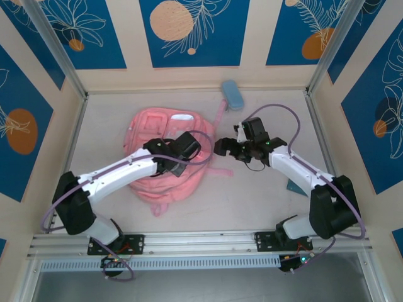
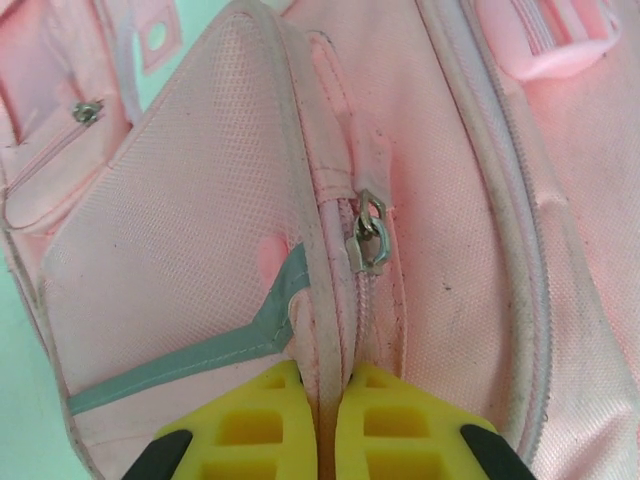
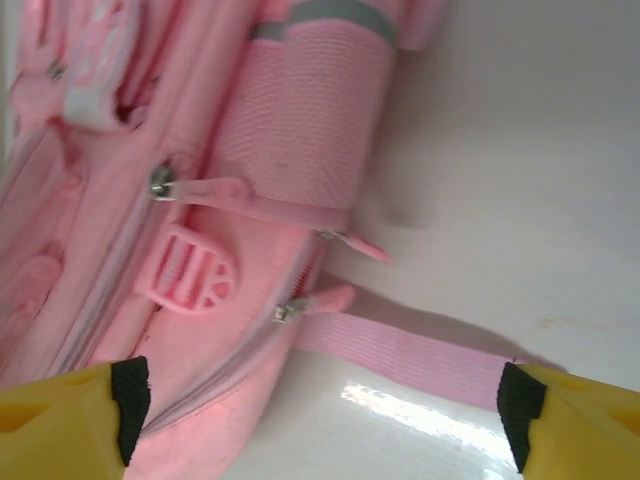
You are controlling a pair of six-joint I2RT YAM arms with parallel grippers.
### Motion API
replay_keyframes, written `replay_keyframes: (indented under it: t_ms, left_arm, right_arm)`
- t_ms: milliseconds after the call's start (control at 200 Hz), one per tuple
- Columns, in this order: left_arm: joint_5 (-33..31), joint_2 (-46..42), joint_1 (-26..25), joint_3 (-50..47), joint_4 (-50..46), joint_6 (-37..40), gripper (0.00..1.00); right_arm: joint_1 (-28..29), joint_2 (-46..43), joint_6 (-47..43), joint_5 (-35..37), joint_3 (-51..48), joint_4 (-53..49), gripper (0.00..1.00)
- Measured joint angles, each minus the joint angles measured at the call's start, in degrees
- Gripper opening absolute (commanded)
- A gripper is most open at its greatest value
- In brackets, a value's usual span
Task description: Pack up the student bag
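Fingers of left arm [image 2: 250, 425] clamped on student bag [image 2: 480, 200] from above; right fingers [image 3: 60, 425] wide apart, raised beside it

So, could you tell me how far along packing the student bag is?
Early. Done: nothing visibly packed; the blue pencil case lies outside the student bag. In hand: left fingers pinch a seam beside a zip pull; right fingers open at its side. Remaining: opening, loading, closing.

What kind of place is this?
Probably a robot practice booth: a left arm and right arm bolted to a metal rail, a table boxed in by blue patterned panels, and a pink backpack laid out.
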Motion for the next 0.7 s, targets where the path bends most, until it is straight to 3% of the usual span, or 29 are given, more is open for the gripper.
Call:
replay_keyframes:
  t_ms: [270,700]
  left_arm:
    - [0.0,-5.4,0.4,-3.0,1.7,0.1,0.0]
    - [0.7,-5.6,0.7,-3.2,2.4,0.1,0.0]
  right_arm:
    - [1.8,11.9,-8.6,-10.6,11.0,3.1,0.62]
    - [2.0,22.2,-21.4,-18.6,14.9,4.5,0.48]
